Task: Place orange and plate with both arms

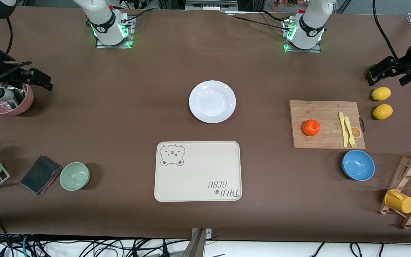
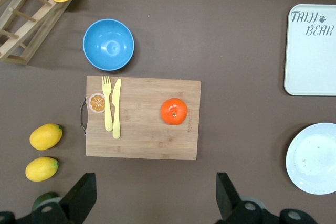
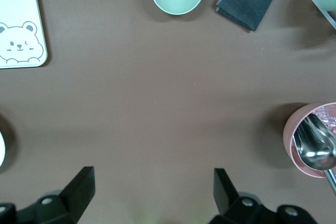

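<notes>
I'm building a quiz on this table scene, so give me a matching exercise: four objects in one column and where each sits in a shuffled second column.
Things:
1. orange
2. plate
3. yellow mug
4. metal spoon

Places:
A. in the pink bowl
B. on the wooden cutting board
C. hung on the wooden rack
D. bare on the table, farther from the front camera than the bear tray

Pairs: 1-B, 2-D, 3-C, 4-A

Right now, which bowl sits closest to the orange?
The blue bowl, just nearer the camera than the cutting board holding the orange; the green bowl lies toward the right arm's end.
</notes>
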Action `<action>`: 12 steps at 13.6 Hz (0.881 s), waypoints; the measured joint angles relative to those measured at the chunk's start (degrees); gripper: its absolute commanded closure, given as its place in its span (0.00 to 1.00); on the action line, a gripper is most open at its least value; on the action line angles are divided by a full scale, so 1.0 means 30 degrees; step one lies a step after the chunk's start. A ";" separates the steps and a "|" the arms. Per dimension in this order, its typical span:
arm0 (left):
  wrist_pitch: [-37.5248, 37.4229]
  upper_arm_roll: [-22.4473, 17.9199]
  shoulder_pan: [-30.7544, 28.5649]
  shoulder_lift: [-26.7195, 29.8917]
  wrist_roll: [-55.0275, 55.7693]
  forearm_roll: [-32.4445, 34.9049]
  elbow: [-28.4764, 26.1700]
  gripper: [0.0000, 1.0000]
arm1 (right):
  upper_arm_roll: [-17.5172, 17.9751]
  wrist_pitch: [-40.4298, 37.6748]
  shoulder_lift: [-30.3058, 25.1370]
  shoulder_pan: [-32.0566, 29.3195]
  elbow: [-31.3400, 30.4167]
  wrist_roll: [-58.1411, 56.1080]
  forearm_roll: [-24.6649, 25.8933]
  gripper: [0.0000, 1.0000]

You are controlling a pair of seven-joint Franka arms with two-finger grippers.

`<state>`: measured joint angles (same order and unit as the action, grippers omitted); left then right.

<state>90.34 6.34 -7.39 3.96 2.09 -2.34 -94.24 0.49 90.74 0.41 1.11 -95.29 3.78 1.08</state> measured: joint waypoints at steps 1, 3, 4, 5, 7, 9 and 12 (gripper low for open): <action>-0.0386 -0.0024 0.0000 -0.0001 0.0000 0.0116 0.0026 0.00 | 0.0000 0.0009 0.0000 0.0000 0.0000 0.0005 -0.0004 0.00; -0.1458 -0.0083 -0.0009 0.0008 0.0000 0.0354 0.0189 0.00 | 0.0000 0.0024 0.0000 0.0000 0.0000 0.0010 -0.0012 0.00; -0.1637 -0.0097 -0.0011 0.0009 0.0000 0.0380 0.0289 0.00 | 0.0000 0.0021 0.0000 0.0000 0.0000 0.0009 -0.0012 0.00; -0.1691 -0.0094 -0.0010 0.0008 0.0000 0.0381 0.0341 0.00 | 0.0000 0.0017 0.0000 0.0000 0.0000 0.0008 -0.0013 0.00; -0.1702 -0.0094 -0.0010 0.0008 0.0000 0.0382 0.0358 0.00 | 0.0000 0.0017 0.0000 0.0000 0.0000 0.0008 -0.0013 0.00; -0.1703 -0.0094 -0.0010 0.0008 0.0000 0.0382 0.0359 0.00 | 0.0000 0.0017 0.0000 0.0000 0.0000 0.0007 -0.0014 0.00; -0.1703 -0.0094 -0.0010 0.0008 0.0000 0.0382 0.0359 0.00 | 0.0000 0.0016 0.0000 0.0000 0.0000 0.0007 -0.0014 0.00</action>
<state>85.23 6.06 -7.42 3.98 2.09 -1.19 -93.16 0.49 90.79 0.41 1.11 -95.29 3.80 1.04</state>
